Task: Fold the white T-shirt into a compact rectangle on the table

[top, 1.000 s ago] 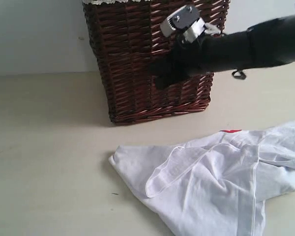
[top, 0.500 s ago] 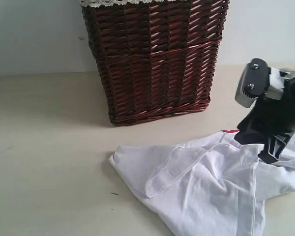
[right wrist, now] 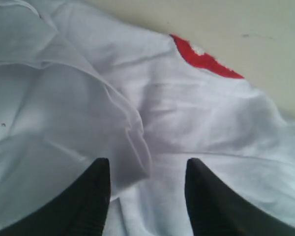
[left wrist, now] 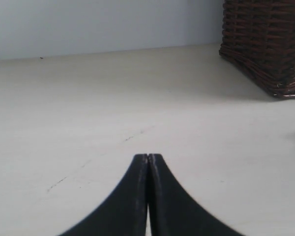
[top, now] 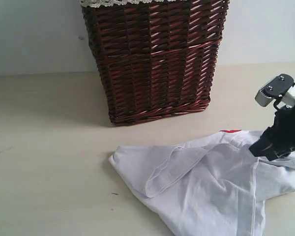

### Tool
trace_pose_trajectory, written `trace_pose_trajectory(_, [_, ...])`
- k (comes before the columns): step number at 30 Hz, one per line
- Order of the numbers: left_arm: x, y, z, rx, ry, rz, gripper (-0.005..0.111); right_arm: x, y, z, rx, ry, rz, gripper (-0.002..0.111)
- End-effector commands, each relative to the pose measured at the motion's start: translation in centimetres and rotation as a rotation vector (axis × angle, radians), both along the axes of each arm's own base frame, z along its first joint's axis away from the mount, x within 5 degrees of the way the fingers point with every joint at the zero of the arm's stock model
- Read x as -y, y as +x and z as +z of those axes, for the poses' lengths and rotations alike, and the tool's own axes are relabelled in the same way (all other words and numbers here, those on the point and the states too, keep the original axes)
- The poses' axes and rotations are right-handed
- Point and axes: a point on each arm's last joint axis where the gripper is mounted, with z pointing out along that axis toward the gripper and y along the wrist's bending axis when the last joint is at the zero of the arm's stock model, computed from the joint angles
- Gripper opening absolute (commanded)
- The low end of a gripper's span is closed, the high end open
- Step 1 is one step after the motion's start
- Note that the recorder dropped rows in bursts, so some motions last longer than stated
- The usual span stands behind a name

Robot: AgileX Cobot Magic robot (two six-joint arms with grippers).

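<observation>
The right hand (right wrist: 147, 169) is held partly open, its fingers set either side of a raised fold of the white T-shirt (top: 206, 187), with nothing gripped. The left hand (left wrist: 148, 164) is closed tight and empty above the tabletop (top: 49, 157). The shirt is seen crumpled at the near right, nearer than the wicker basket (top: 157, 64).
</observation>
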Motion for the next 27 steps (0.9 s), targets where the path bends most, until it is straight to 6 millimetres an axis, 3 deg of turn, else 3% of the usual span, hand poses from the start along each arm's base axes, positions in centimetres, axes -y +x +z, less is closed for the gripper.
trace_pose_trajectory(1, [0.0, 0.0, 0.1, 0.013, -0.001, -0.006, 0.000, 0.1, -0.4, -0.6, -0.061, 0.020, 0.009, 0.042])
trace_pose_trajectory(7, [0.0, 0.0, 0.1, 0.013, -0.001, -0.006, 0.000, -0.1, -0.5, -0.6, -0.079, 0.048, 0.010, 0.000])
trace_pose_trajectory(14, [0.0, 0.0, 0.1, 0.013, -0.001, -0.006, 0.000, -1.0, -1.1, 0.7, -0.077, 0.139, 0.057, 0.000])
trace_pose_trajectory(20, [0.0, 0.0, 0.1, 0.013, -0.001, -0.006, 0.000, -3.9, -4.5, 5.8, -0.062, 0.462, 0.391, 0.000])
trace_pose_trajectory(27, [0.0, 0.0, 0.1, 0.013, -0.001, -0.006, 0.000, -5.6, -6.1, 8.8, 0.085, 0.447, 0.503, 0.000])
